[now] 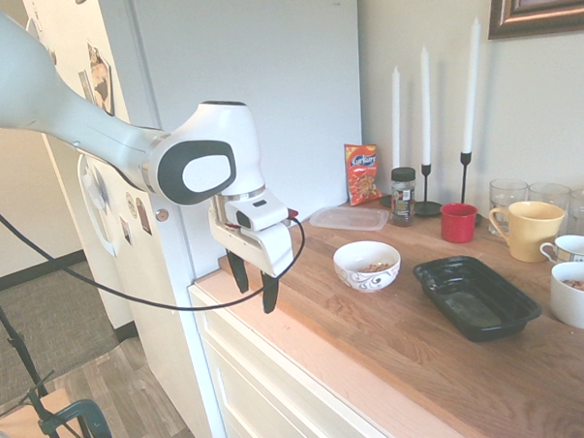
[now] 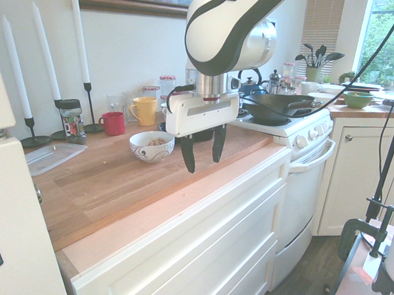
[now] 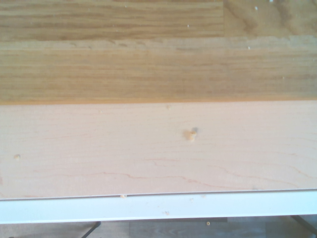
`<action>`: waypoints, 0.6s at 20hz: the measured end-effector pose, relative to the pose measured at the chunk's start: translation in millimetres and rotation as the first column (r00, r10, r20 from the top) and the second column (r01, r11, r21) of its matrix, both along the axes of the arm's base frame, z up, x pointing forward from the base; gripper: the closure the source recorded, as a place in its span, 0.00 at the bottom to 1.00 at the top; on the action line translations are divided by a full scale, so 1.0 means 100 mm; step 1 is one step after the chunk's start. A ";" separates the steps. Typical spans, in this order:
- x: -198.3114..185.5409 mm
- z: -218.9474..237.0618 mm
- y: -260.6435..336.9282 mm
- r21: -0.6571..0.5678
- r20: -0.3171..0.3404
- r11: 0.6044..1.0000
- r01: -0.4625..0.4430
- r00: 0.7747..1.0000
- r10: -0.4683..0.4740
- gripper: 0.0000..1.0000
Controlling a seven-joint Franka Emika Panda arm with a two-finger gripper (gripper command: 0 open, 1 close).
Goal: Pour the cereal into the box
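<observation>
The cereal (image 1: 376,268) lies as small tan pieces inside a white patterned bowl (image 1: 367,264) on the wooden counter. To the bowl's right sits the box (image 1: 475,295), a shallow glossy black tray with nothing in it. My gripper (image 1: 254,289) hangs open and empty above the counter's front edge, left of the bowl and apart from it. In the second exterior view the gripper (image 2: 203,159) is in front of the bowl (image 2: 151,146), fingers pointing down. The wrist view shows only the bare counter edge (image 3: 158,148) with a crumb (image 3: 189,134).
At the back stand a clear flat container (image 1: 348,217), an orange snack bag (image 1: 363,173), a jar (image 1: 402,195), candlesticks (image 1: 424,107), a red cup (image 1: 458,222), a yellow mug (image 1: 528,230), glasses and white mugs (image 1: 579,299). A stove with a pan (image 2: 277,112) adjoins the counter.
</observation>
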State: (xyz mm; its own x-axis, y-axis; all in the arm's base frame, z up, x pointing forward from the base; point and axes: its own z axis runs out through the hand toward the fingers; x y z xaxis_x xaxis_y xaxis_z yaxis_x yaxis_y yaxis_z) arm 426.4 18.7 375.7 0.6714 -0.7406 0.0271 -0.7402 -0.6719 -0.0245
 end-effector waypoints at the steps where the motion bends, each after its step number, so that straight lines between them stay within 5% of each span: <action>1: 0.00 0.00 0.00 0.000 0.000 1.000 0.001 1.000 -0.001 0.00; 6: 0.14 0.16 -0.01 -0.003 0.052 1.000 -0.007 0.999 0.007 0.00; 12: 0.91 0.37 0.06 -0.065 0.111 0.998 -0.028 0.993 0.035 0.00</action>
